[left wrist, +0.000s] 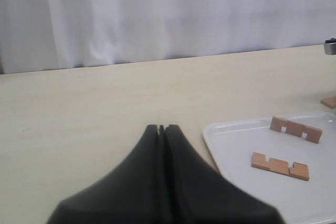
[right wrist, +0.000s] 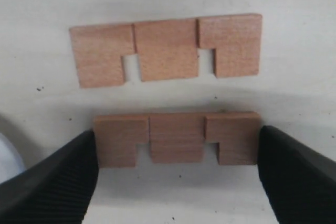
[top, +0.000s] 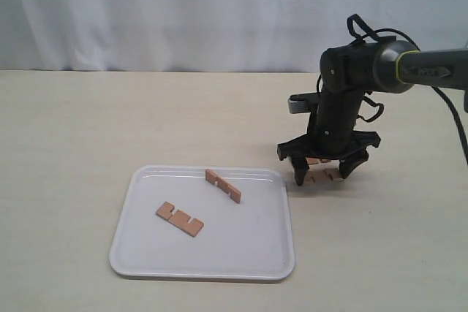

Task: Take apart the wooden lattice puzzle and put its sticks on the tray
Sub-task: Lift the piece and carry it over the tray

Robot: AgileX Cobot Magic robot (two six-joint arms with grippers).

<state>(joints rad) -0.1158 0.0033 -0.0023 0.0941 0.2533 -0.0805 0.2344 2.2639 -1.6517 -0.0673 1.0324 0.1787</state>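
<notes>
No assembled lattice puzzle shows, only loose sticks. Two sticks (top: pixel 223 185) (top: pixel 179 218) lie on the white tray (top: pixel 139 253). Two more rest on the table right of the tray. My right gripper (top: pixel 324 173) (right wrist: pixel 177 140) points down over them, and its black fingers (right wrist: pixel 63 177) press against both ends of the nearer stick (right wrist: pixel 176 129) (top: pixel 323 177). The other stick (right wrist: pixel 165 48) (top: pixel 319 160) lies flat just beyond it. My left gripper (left wrist: pixel 161 127) is shut on nothing over bare table, left of the tray (left wrist: pixel 220 145); it is out of the exterior view.
The tan table (top: pixel 88 122) runs back to a white curtain (top: pixel 183 12). The right arm (top: pixel 351 78) and its cables stand above the two loose sticks. The left wrist view also shows both tray sticks (left wrist: pixel 296 129) (left wrist: pixel 280 165).
</notes>
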